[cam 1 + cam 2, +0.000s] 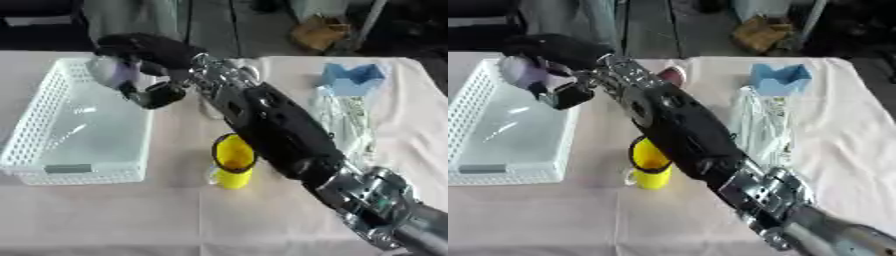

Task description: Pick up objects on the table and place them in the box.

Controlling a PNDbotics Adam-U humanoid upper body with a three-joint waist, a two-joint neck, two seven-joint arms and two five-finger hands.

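Our right hand (144, 52), black fingers curled round a pale, purplish rounded object (112, 72), hangs over the far right corner of the white perforated plastic box (35, 132). We judge this the placing step: next we lower and release inside the box. A yellow plastic mug (233, 161) waits on the tabletop, just right of the box.

The right hand (144, 55) reaches across the bench (105, 215) to the far right corner of the white basket (35, 130), its fingers (157, 95) curled round a pale purple thing (114, 72). A yellow cup (233, 162) stands beside the basket, under the forearm. A blue box (352, 79) and clear bags (350, 122) lie farther right.
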